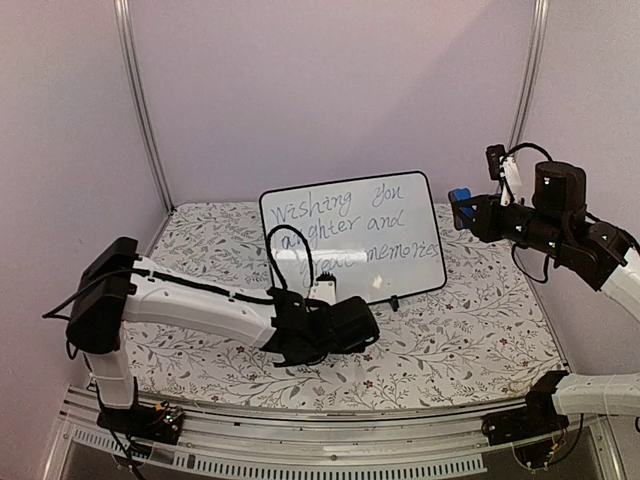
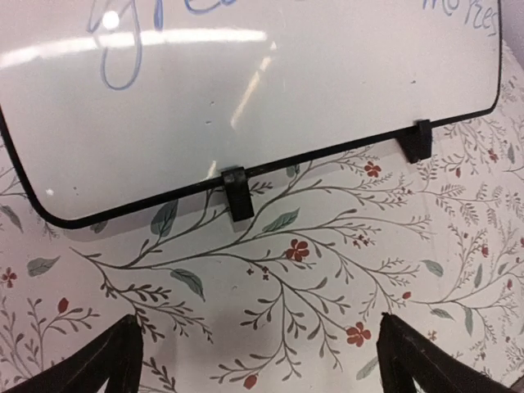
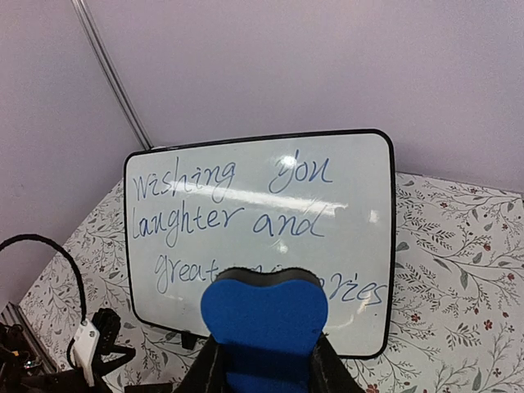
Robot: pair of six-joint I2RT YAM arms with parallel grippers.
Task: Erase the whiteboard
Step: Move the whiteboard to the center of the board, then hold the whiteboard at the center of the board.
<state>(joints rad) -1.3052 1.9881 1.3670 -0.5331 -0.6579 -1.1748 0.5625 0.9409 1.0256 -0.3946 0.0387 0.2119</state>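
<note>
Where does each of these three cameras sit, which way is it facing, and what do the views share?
Top external: above and behind the arms, looking down at the whiteboard; both arms show.
Left wrist: low, facing the whiteboard's bottom edge; open left pincer shows.
Right wrist: raised, facing the writing; right pincer grips the blue eraser.
Shared: the whiteboard.

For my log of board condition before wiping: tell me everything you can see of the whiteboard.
The whiteboard is a glossy white rectangle with a thin black rim and rounded corners, streaked with glare. Blue cursive marker reads "Wishing you laughter and great memories", none of it erased. It stands on its long edge, leaning back, on two small black feet that rest on the flowered tablecloth. Nothing else is seen touching it.
</note>
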